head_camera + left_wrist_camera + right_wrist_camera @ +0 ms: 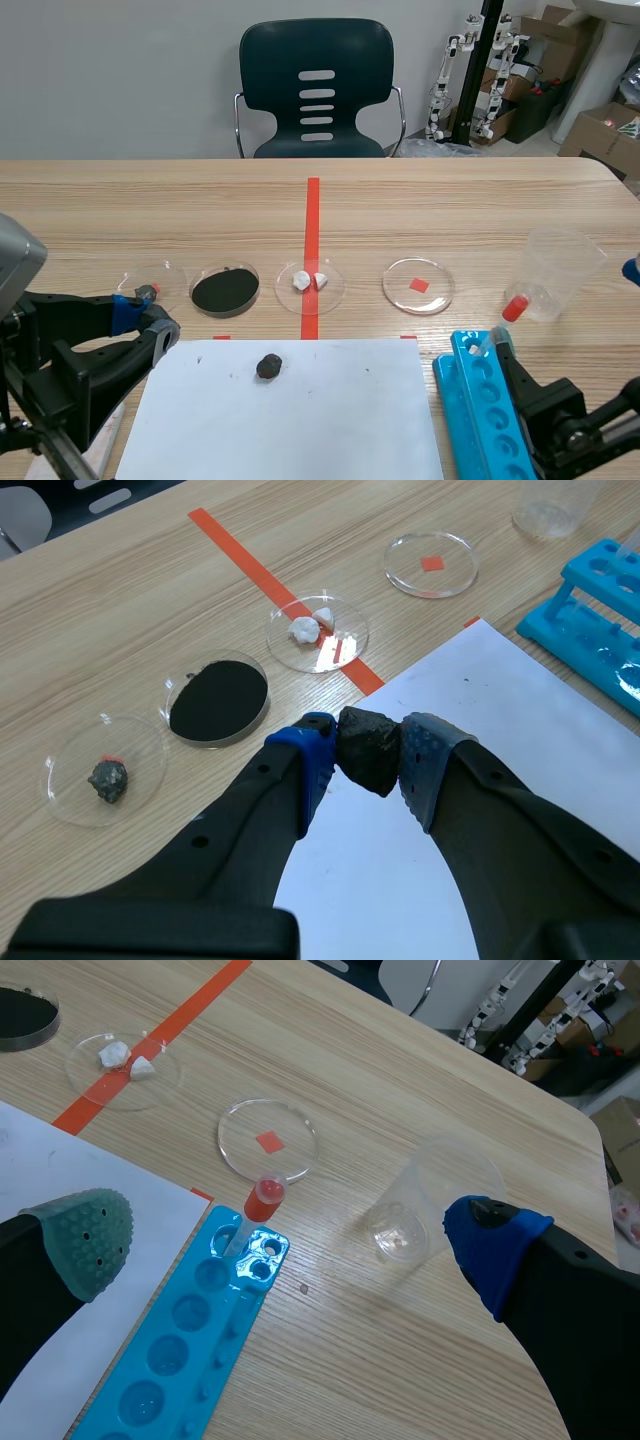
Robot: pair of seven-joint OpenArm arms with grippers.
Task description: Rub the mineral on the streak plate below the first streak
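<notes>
In the scene view, the dark rock (pixel 268 366) lay on the white sheet (pixel 300 430), a roundish lump with no clear long axis. The left gripper (pixel 150 322) stood apart from it, nearly shut. In the left wrist view, its pads (pixel 315 748) hid the rock's sides. In the right wrist view, the right gripper (pixel 290 1225) gaped, holding nothing.

The scene view sits high above the near edge of the bench (pixel 450 200), between the arms. It faces far toward a chair (pixel 316 90) and takes in the bench's full width. The left wrist view rides just behind the left claw (pixel 365 750), close above the near left, looking down and far-right across the white sheet (pixel 520 740). The right wrist view looks past the right claw (pixel 288 1238) from the near right, facing far. All three share the blue rack (pixel 450 390), the red-square dish (pixel 440 297), the dish of white lumps (pixel 337 290) and the tape line (pixel 312 220).
</notes>
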